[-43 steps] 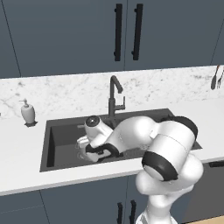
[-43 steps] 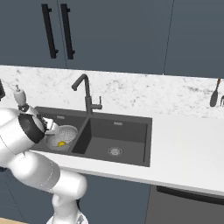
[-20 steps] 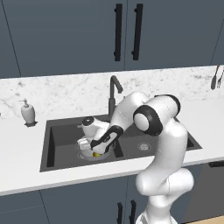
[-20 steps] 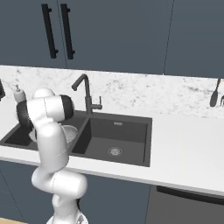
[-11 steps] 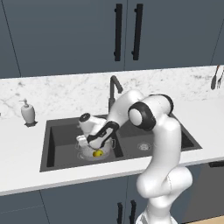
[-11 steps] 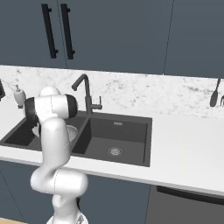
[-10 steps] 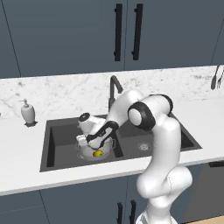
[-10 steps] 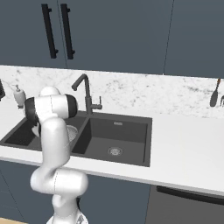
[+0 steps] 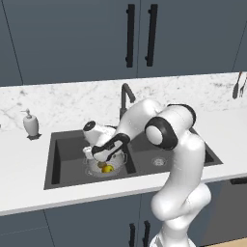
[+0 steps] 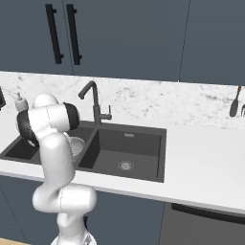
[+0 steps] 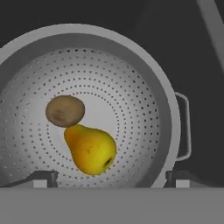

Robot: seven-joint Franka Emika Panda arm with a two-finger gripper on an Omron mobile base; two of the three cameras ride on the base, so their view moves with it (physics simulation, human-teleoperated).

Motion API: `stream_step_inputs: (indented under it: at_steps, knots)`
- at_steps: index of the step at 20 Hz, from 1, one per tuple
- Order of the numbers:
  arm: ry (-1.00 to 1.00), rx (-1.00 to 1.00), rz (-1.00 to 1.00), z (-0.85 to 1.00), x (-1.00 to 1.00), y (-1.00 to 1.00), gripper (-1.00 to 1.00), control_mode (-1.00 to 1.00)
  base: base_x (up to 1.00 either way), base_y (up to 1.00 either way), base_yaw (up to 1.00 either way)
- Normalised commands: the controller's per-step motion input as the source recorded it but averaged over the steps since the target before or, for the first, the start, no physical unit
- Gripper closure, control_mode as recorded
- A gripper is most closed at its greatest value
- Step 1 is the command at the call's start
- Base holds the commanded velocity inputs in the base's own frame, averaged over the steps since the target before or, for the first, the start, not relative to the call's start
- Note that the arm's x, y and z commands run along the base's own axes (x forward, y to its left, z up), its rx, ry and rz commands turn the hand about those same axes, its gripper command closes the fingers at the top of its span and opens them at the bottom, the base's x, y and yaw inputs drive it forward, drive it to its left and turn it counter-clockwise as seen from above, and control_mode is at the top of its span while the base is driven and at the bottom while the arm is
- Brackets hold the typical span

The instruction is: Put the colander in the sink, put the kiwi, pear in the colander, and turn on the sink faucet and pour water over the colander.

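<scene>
With its fingers standing wide apart and gripping nothing, the claw (image 11: 111, 177) is hanging over the colander (image 11: 144, 92), where the kiwi (image 11: 65, 110) and pear (image 11: 91, 149) are lying touching; the sink faucet (image 9: 126, 98) is probably waiting up behind the basin.

No text, label, brand, number or sign can be read anywhere; the soap bottle (image 9: 31, 123) left of the sink (image 9: 62, 164) bears no legible marking; the cabinet doors above it are plain.
</scene>
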Motion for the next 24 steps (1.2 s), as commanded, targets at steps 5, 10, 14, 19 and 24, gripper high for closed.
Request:
stream_step_inputs:
  at_steps: [5,10,14,19,24]
  knots:
    - [-0.14,0.07,0.0,0.94,-0.88,-0.9,-1.0,-1.0,0.0,0.0,0.0]
    - [-0.09,0.13,0.03,0.99,-0.67,-1.0,-1.0,-1.0,0.0,0.0,0.0]
    - [0.0,0.19,0.05,1.0,-0.46,-1.0,-1.0,-1.0,0.0,0.0,0.0]
    - [0.0,0.22,0.05,0.95,-0.24,-0.99,-1.0,-1.0,0.0,0.0,0.0]
    - [0.03,0.31,0.07,0.58,0.17,-0.7,-1.0,-1.0,0.0,0.0,0.0]
